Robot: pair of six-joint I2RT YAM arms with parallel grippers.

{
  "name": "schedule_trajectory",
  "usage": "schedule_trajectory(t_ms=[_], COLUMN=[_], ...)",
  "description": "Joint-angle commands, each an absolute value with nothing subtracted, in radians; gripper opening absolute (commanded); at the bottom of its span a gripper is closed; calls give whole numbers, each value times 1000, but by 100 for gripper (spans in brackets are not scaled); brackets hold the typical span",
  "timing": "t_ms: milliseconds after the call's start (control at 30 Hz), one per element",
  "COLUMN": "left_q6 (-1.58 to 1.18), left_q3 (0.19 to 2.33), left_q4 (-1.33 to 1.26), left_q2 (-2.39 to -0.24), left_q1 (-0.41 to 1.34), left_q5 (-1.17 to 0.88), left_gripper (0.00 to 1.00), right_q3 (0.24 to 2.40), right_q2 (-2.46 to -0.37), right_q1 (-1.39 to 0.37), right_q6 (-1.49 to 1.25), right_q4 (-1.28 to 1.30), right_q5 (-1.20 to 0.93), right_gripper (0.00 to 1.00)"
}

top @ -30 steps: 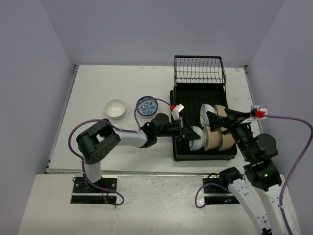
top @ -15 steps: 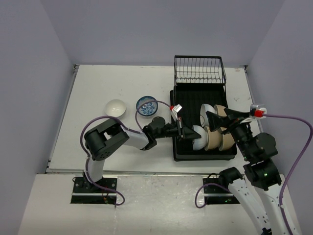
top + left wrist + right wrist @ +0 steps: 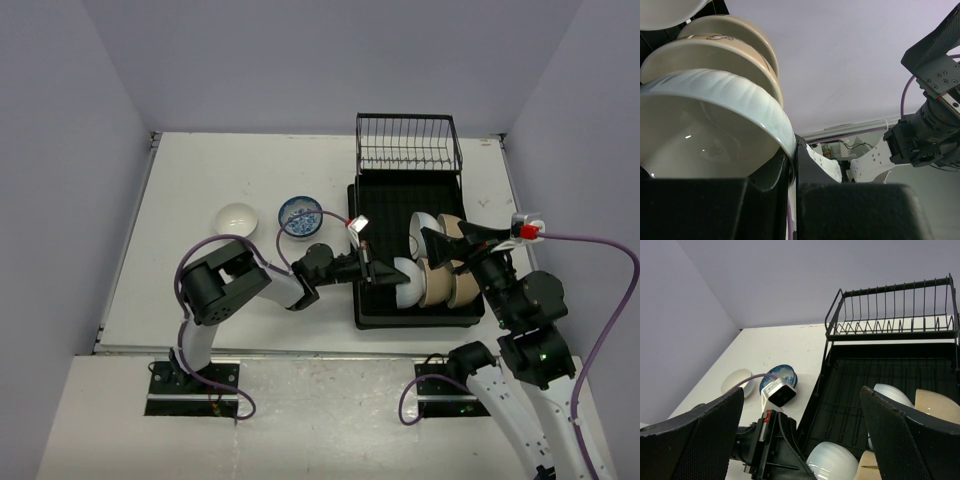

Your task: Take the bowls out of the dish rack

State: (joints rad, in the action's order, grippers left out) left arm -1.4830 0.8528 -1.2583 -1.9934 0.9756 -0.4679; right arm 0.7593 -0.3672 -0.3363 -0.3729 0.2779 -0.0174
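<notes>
White table (image 3: 231, 339) is being occupied by the dish rack (image 3: 385, 205) at right. In its tray, a white bowl (image 3: 407, 281) is being pinched at the rim by the closed left gripper (image 3: 376, 269); right gripper (image 3: 445, 243) is being held wide open, empty, above tan bowls (image 3: 445, 285).

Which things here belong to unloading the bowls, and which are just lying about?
Job: rack; left pincer, shut on a white bowl rim; tan bowls and another white bowl in the rack; plain bowl and blue bowl out on the table.
Lying about: purple cables.
</notes>
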Motion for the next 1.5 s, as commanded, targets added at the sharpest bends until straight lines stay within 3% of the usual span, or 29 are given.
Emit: schedule_trajectory(t_ms=[0,700,1467], left_q6=[-1483,-1327,-1353], left_q3=[838,758,862], left_q4=[-1505,-1611,-1793], left_q2=[-1954,-1815,-1894], left_q1=[977,971,971], left_q5=[-472,-449,-511], left_gripper=[0,0,0], right_q3=[779,779,781], right_q2=[-377,-380,-387], right_q1=[-336,-336,-336], right_q6=[-359,-359,-354], right_q4=[271,271,272], right_q5=[-23,-34,-38], right_gripper=[99,99,99])
